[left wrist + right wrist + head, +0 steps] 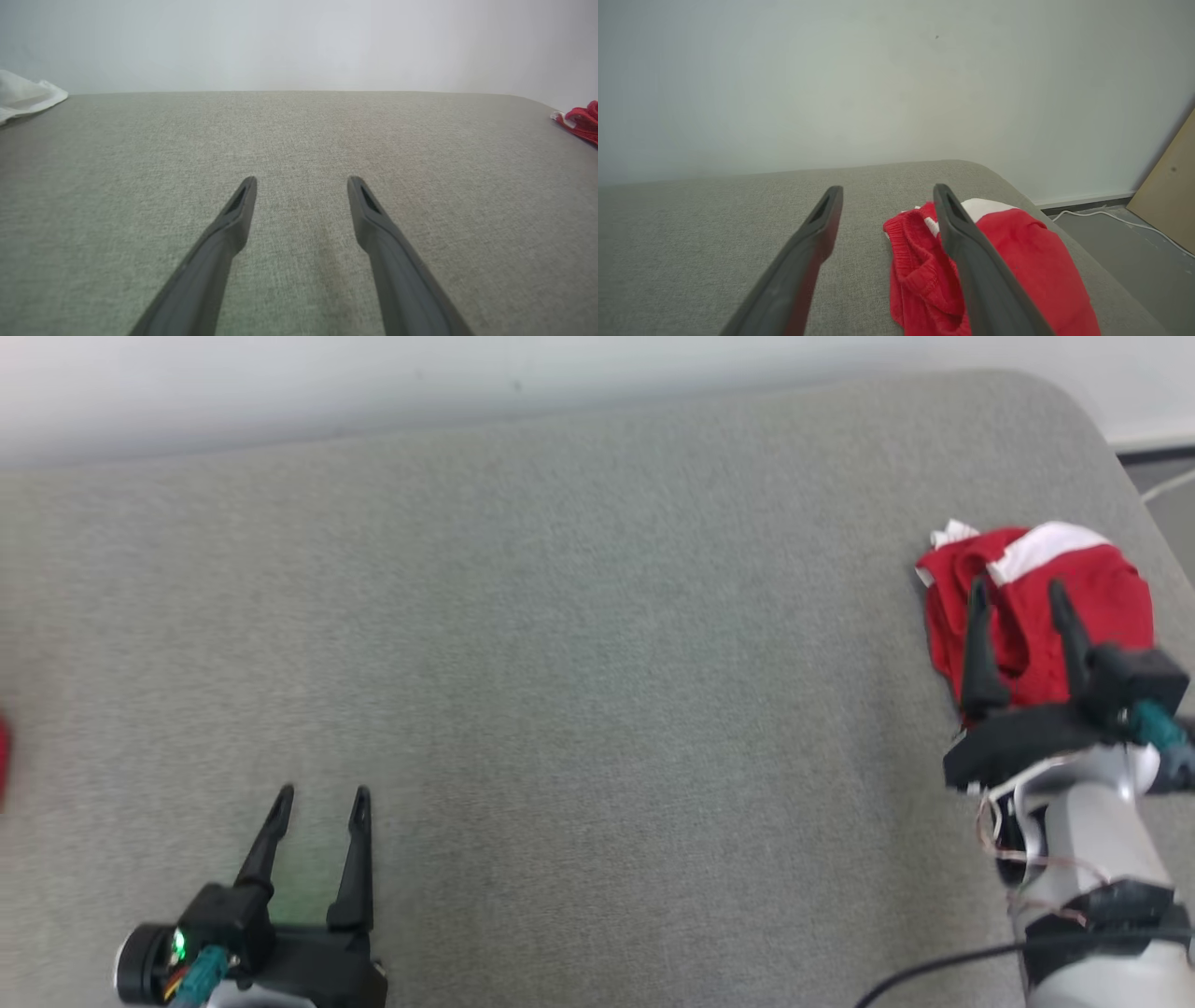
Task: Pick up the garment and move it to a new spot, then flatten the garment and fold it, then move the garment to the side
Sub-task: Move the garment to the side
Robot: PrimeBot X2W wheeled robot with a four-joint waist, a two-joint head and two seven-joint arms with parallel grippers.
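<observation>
**Item 1. Garment [1120,607], one.** Red with a white band, it lay in a compact, rumpled bundle at the far right of the grey pad [597,616], close to the rounded corner. Lying by the edge suited the "to the side" step. Judged so, the task was near its end, though the fold looked loose.

**Item 2. Right gripper [1016,583], one.** Its two fingers stood apart and held nothing. It was just near of the garment, tips over the cloth. Whether they touched it could not be told. The spread jaws suited a let-go or a fresh reach, and which one could not be told.

**Item 3. Left gripper [323,791], one.** Its two fingers were likewise apart and empty. It was low over bare pad at the near left, well apart from the garment and probably parked out of the way.

**Item 4. Sundries.**
- White cloth [23,95], one, at the pad's far left.
- Red sliver [3,756], one, at the left border, too cropped to name.
- White cable [1111,217], one, on the floor to the right.
- Tan board [1171,186], one, leaning beside the cable.
</observation>
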